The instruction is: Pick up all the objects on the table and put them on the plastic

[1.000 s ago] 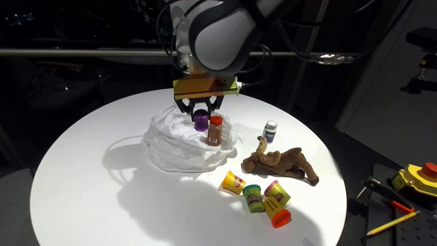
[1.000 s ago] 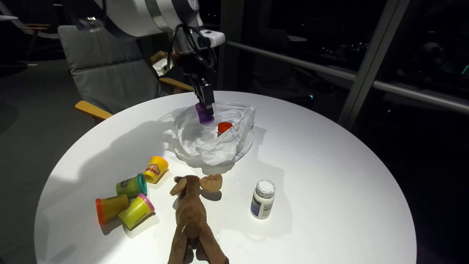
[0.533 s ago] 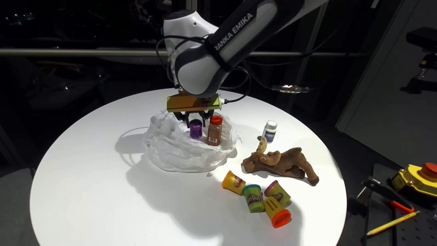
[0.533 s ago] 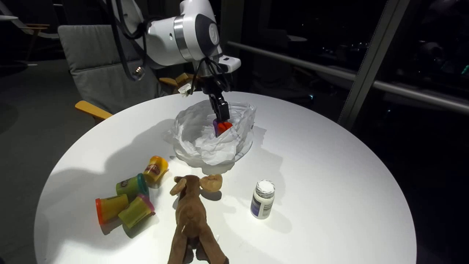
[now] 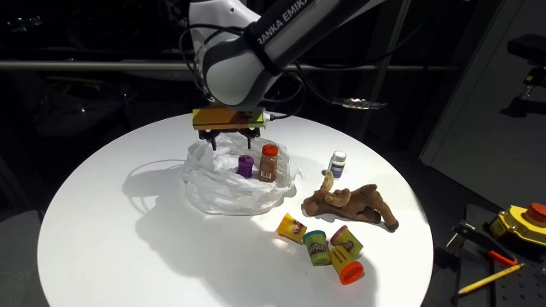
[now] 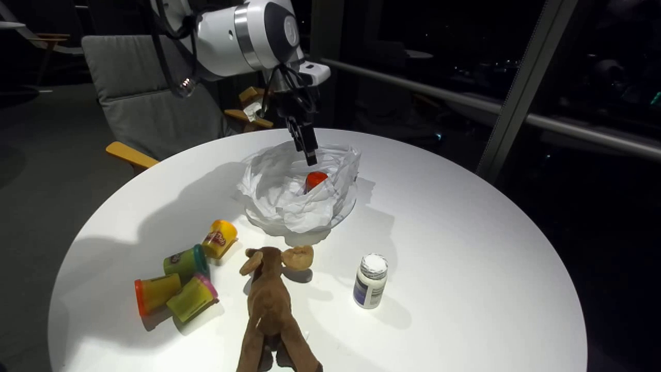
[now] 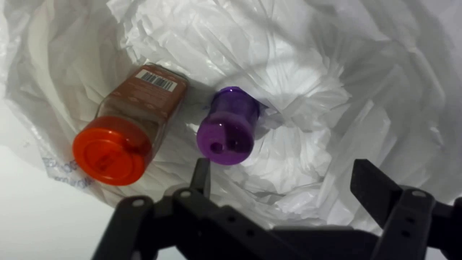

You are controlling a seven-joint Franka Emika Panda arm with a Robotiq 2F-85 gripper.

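The plastic [image 5: 232, 198], a crumpled translucent white bag, lies spread on the table. Within it stand a purple container [image 7: 231, 122] and a red-lidded brown bottle [image 7: 112, 151]; the purple one is almost wholly hidden in an exterior view. Above the bag, my gripper [image 5: 231, 148] is open with nothing between its fingertips, just behind the purple container. On the table are a white bottle [image 6: 369, 284], a brown plush moose [image 5: 354, 202], and several tubs: yellow [image 5: 291, 228], green with teal lid [image 5: 317, 248], yellow-green with pink lid [image 5: 349, 243], yellow with orange lid [image 5: 346, 264].
The round white table [image 5: 98, 238] carries all of these. Beyond its edge lie a yellow pencil [image 5: 490, 279] and a yellow box with a red button [image 5: 522, 224]. A grey chair [image 6: 139, 93] stands behind the table.
The gripper lowered the purple container into the bag beside the red-lidded bottle, opened, and has risen slightly away from it. The things on the table have not moved.
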